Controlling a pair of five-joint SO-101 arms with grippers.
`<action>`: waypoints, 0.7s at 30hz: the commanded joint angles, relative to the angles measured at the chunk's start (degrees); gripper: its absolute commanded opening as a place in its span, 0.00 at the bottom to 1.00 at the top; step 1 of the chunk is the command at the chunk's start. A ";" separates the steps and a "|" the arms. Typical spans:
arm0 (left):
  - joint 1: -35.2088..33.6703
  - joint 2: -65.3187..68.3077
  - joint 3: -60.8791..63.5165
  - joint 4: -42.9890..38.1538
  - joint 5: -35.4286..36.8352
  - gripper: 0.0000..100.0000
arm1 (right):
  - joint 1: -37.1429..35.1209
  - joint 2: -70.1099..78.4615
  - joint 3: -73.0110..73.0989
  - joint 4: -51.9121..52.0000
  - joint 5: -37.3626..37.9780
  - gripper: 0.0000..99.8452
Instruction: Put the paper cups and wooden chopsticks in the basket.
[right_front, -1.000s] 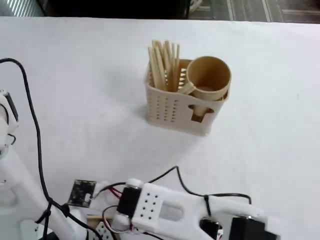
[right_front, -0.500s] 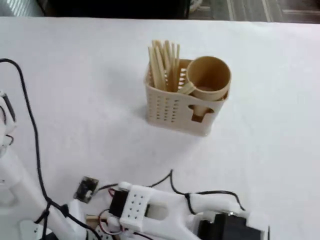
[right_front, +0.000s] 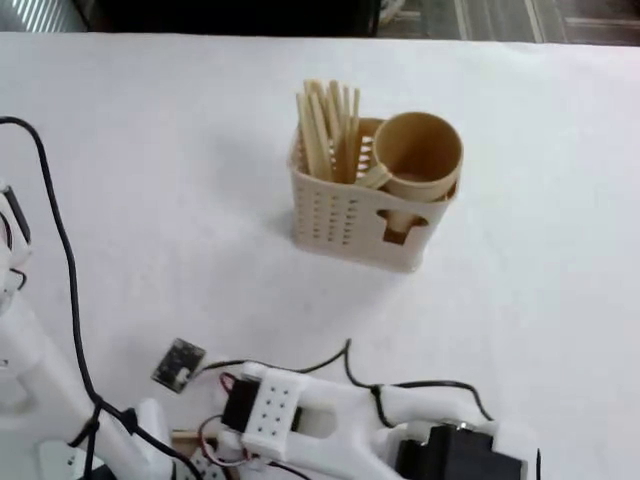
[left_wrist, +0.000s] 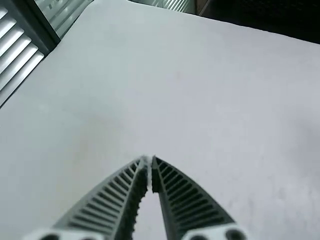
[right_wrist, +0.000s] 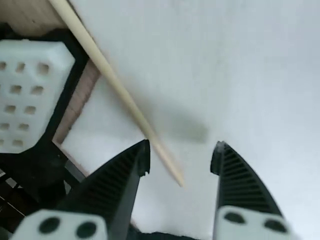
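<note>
Right gripper (right_wrist: 181, 150) wide open, empty, straddling a loose chopstick (right_wrist: 107, 75) (tip only). Advance, then pinch further up the shaft. Left gripper (left_wrist: 150, 161) closed, holding nothing.

Chopstick (right_wrist: 120, 97) cut by edge, cups (right_front: 420, 150) — maybe two — part hidden

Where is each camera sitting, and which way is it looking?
High view: fixed above the table, looking down at the basket holding wooden chopsticks and a paper cup; an arm shows at the near edge.
Left wrist view: on the left arm's wrist, looking out over bare table; the left end effector shows, shut.
Right wrist view: on the right arm's wrist, looking down at a loose chopstick on the table; the right end effector shows, open.
Shared: both wrist views see the same white table.
</note>
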 joint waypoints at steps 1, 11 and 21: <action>-0.57 -1.27 -0.35 -1.14 -0.53 0.04 | 0.66 0.04 -0.26 -0.92 -0.44 0.20; -0.40 -1.27 -0.18 -1.14 -0.53 0.04 | 0.66 0.13 0.88 -1.10 2.29 0.20; -0.31 -1.10 -0.35 -1.23 -0.53 0.04 | 5.85 -0.04 1.23 -0.75 -1.41 0.20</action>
